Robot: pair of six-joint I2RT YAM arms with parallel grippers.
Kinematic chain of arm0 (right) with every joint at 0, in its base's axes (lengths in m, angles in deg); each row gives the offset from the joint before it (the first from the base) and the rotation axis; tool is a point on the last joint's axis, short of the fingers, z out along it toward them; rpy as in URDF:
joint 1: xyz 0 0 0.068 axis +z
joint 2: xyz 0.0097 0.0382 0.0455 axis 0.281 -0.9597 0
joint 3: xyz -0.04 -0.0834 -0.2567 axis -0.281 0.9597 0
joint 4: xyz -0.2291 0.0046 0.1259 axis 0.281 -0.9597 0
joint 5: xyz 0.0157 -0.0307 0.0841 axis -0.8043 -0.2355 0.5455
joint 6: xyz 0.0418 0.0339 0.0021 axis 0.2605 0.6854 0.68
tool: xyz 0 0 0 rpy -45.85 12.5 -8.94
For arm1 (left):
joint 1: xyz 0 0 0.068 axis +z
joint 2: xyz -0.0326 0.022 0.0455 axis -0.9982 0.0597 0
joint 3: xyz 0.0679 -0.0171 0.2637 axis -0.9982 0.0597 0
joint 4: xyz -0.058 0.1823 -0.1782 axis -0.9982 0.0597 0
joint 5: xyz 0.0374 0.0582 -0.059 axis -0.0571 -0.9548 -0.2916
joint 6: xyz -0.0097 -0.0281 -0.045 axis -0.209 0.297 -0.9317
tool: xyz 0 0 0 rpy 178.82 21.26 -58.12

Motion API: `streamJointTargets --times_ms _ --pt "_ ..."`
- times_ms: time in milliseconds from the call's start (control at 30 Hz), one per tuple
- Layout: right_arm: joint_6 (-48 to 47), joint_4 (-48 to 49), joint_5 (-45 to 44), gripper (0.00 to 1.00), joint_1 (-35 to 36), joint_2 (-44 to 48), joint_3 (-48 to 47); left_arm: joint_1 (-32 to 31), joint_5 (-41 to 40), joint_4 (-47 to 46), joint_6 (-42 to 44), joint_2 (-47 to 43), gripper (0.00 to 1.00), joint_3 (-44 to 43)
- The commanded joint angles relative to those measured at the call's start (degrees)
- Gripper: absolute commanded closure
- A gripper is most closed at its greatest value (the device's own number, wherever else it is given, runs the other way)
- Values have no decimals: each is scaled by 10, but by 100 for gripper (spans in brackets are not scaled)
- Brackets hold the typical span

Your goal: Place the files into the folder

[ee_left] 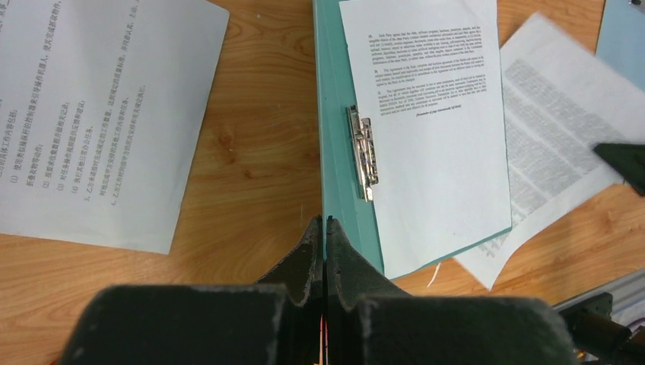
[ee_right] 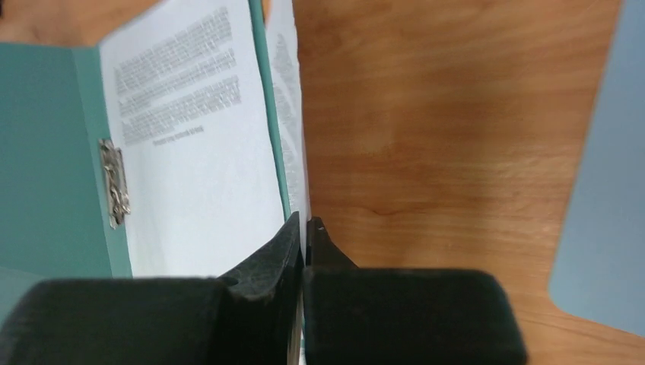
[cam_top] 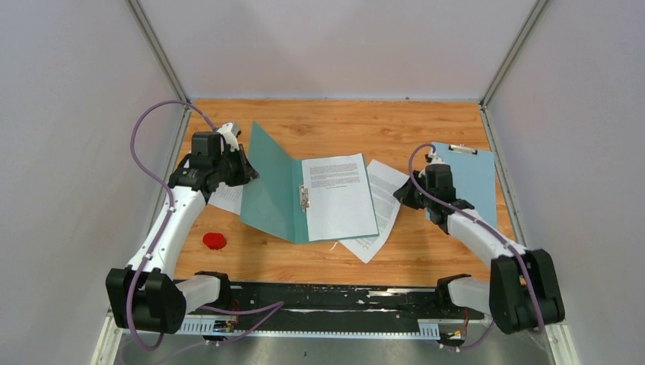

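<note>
Out past the left jaws and off to their left lies a white paper sheet full of black print, the left sheet (cam_top: 226,199) (ee_left: 99,114). It is flat on the brown wooden table (cam_top: 342,122). A small red lump (cam_top: 214,241) sits on the wood behind these jaws, nearer the arm's base.

The left gripper (cam_top: 245,169) (ee_left: 325,224) has its jaws pressed tight on the edge of one cover of the thin teal card folder (cam_top: 266,190) (ee_left: 335,114) (ee_right: 46,152). We see that cover lifted up off the table, while the other cover lies flat. The folder is open. Just ahead of the left jaws a small shiny metal fastener (cam_top: 304,199) (ee_left: 363,152) (ee_right: 114,182) sits by the fold.

On the flat cover lies another white printed paper, the middle sheet (cam_top: 338,194) (ee_left: 426,129) (ee_right: 190,167). It is ahead and left of the right jaws.

A third white printed paper, the right sheet (cam_top: 384,205) (ee_left: 555,129) (ee_right: 287,99), pokes out from under the flat cover. The right gripper (cam_top: 401,194) (ee_right: 304,224) has its jaws squeezed together too. We think they pinch the near edge of the right sheet, which runs straight into them.

To the right of the right jaws, past bare wood, lies a flat light blue clipboard (cam_top: 475,179) (ee_right: 608,190).
</note>
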Motion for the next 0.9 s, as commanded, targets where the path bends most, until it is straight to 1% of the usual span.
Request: streamJointTargets --times_ms 0,67,200,267,367,567,633,667,700,767,867 --pt "-84 -124 -107 100 -9 107 -94 -2 31 -5 10 -15 100 -20" --pt "-110 -165 -150 100 -12 137 -129 -1 50 -12 0 -12 100 -15" --pt "-160 -224 -183 100 -16 175 -190 -2 82 -33 -19 -8 100 -1" --pt "-181 -260 -173 100 -15 178 -229 -1 97 -47 -26 -8 100 9" --pt "-199 -305 -121 100 -15 170 -296 -2 112 -70 -42 -8 100 27" --pt "-189 -338 80 100 -14 148 -398 -15 141 -111 -66 7 100 54" --pt "-177 -336 144 100 -14 143 -417 -19 139 -120 -70 8 100 60" --pt "-170 -328 195 100 -13 141 -420 -20 139 -124 -71 9 100 62" --pt "-160 -319 236 100 -14 139 -421 -20 140 -127 -73 10 100 64" --pt "-119 -278 315 100 -14 139 -409 -22 144 -134 -77 12 97 67" --pt "-35 -160 408 100 -14 146 -357 -25 157 -159 -91 13 89 82"
